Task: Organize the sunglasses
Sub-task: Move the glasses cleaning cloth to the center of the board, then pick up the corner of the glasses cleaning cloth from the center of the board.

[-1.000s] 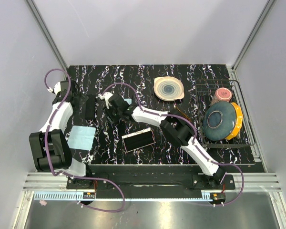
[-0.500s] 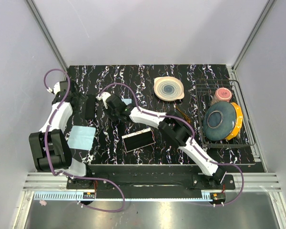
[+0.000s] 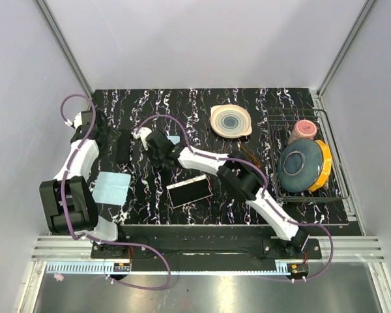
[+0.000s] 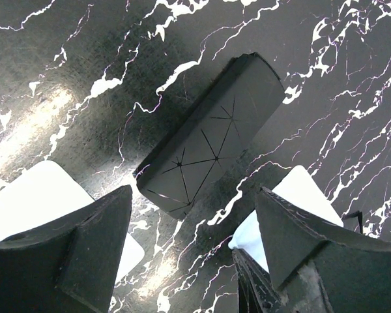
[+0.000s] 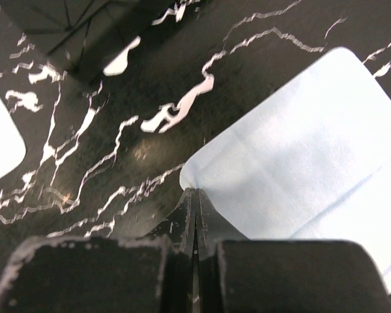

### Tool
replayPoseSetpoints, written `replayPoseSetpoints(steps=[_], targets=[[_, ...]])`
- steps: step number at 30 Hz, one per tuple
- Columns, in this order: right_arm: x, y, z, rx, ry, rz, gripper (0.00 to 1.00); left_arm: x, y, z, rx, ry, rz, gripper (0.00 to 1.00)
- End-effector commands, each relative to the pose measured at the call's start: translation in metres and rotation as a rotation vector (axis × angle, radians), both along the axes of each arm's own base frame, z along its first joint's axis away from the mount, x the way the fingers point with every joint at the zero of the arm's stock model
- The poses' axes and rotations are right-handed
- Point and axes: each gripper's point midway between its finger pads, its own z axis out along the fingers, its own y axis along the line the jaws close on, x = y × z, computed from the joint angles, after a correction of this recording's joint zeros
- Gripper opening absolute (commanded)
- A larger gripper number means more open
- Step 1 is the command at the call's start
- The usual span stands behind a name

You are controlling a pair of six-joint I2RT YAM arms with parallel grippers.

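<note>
Of the sunglasses [image 3: 247, 155] only thin amber pieces show in the top view, mostly hidden behind my right arm's elbow. My right gripper [image 5: 195, 194] [image 3: 163, 149] is shut, its tips pinching the corner of a light blue cloth [image 5: 300, 163] [image 3: 174, 139] that lies on the black marbled table. My left gripper [image 4: 194, 192] [image 3: 116, 143] hangs open over a black oblong case [image 4: 208, 140] [image 3: 122, 149] with thin triangle lines on it. Nothing is between the left fingers [image 4: 91, 241].
A second light blue cloth [image 3: 111, 188] [image 4: 32, 202] lies at the front left. A flat black rectangular case [image 3: 190, 191] sits mid-table. At the back stands a beige plate with blue rings [image 3: 231, 120]. A wire rack [image 3: 339, 189] on the right holds dishes.
My right gripper has closed on the cloth's corner and shifted slightly toward the back left. The left arm has stayed put.
</note>
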Motion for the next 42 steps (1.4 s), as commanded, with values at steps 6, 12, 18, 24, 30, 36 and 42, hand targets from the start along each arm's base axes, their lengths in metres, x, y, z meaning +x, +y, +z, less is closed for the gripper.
replayPoseSetpoints(steps=[6, 12, 18, 24, 30, 36, 42], targets=[[-0.065, -0.031, 0.017, -0.039, 0.082, 0.222, 0.00, 0.012, -0.004, 0.005, -0.020, -0.045, -0.046, 0.80], [-0.094, -0.065, 0.016, -0.096, 0.109, 0.293, 0.00, 0.016, -0.016, 0.001, -0.065, -0.051, -0.095, 0.79], [-0.093, -0.080, 0.031, -0.080, 0.121, 0.179, 0.48, 0.025, -0.047, -0.001, -0.124, -0.077, -0.219, 0.78], [-0.070, -0.092, 0.064, 0.040, 0.103, -0.046, 0.47, 0.035, -0.078, 0.001, -0.141, -0.113, -0.339, 0.79], [-0.036, -0.119, 0.069, 0.125, 0.141, -0.278, 0.30, 0.047, -0.113, 0.000, -0.183, -0.146, -0.474, 0.78], [-0.004, -0.150, 0.055, 0.110, 0.170, -0.440, 0.20, 0.051, -0.150, -0.016, -0.197, -0.103, -0.585, 0.72], [0.029, -0.167, 0.054, 0.105, 0.149, -0.510, 0.19, 0.058, -0.177, -0.025, -0.172, -0.084, -0.683, 0.70]])
